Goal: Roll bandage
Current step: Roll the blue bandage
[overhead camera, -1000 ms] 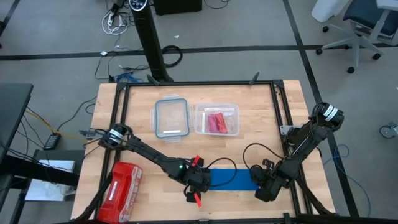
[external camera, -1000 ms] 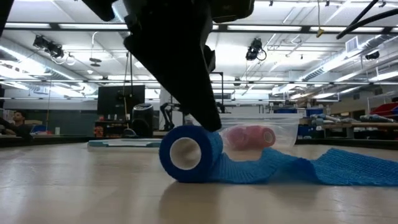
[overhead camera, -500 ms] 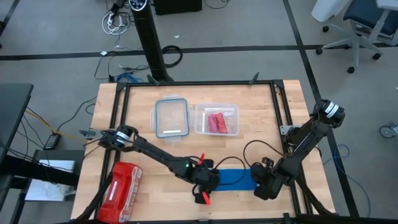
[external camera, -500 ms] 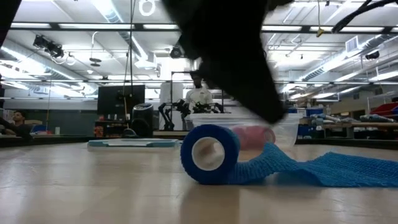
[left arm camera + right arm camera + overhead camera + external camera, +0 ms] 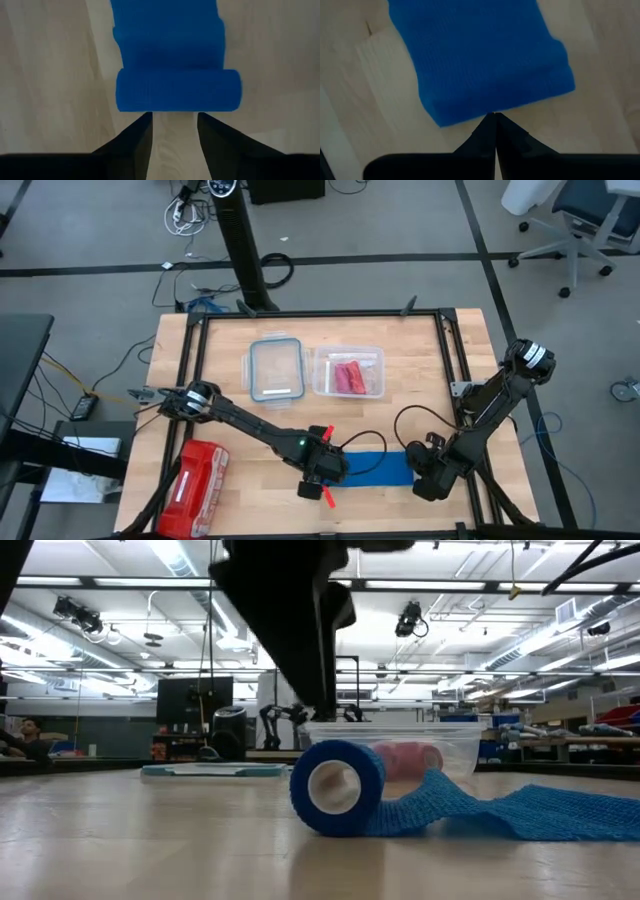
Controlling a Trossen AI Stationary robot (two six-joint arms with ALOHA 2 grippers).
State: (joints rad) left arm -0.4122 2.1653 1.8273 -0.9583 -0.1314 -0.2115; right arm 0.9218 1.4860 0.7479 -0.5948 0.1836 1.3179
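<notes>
The bright blue bandage lies near the table's front edge. Part of it is wound into a roll (image 5: 337,787) that lies on its side on the wood. Its loose strip (image 5: 382,468) runs slack and wavy toward the right. My left gripper (image 5: 174,117) is open just left of the roll (image 5: 178,90), with a fingertip on each side of the roll's middle. My right gripper (image 5: 495,117) is shut, with its tips at the strip's free end (image 5: 485,70), at the right in the high view (image 5: 420,473). My left gripper's open fingertips (image 5: 145,120) stand against the roll's long side (image 5: 175,106), slanting down from the table's left. I cannot tell whether they touch it. My right gripper's shut tips meet the thick edge of the strip's free end (image 5: 492,109), slanting down from the table's right. I cannot tell whether they rest on the cloth or on the wood beside it.
A clear flat lid (image 5: 275,369) and a clear tub with red-pink rolls (image 5: 348,372) are at the far middle. A red pouch (image 5: 198,482) lies at the front left. Black frame rails (image 5: 455,360) run around the table top.
My left gripper went toward the table's right edge and pushed the roll along the strip. The roll moved right and took up more of the strip. The gripper then drew back to the left, and the roll stayed put. The strip's free end stayed under my right gripper.
</notes>
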